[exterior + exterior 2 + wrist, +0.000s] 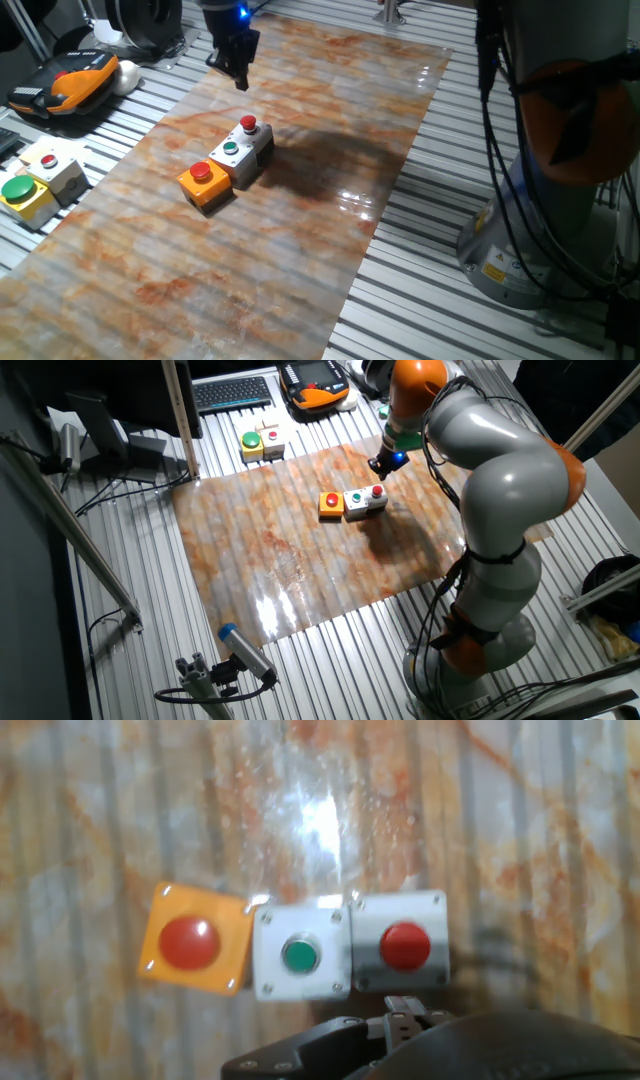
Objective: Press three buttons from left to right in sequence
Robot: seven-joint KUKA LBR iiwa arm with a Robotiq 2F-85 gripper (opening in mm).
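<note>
A glossy marbled orange sheet (300,230) covers the slatted metal table (450,300).

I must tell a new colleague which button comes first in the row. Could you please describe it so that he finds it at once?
Look at the marbled orange-brown mat on the slatted table. Near its middle, three small square boxes stand side by side in a row. The first is the orange box with a red cap at one end; both its neighbours are pale grey, the middle one with a green cap.

Arm bent over table, gripper (240,78) pointing down, raised clear of surface.
</note>
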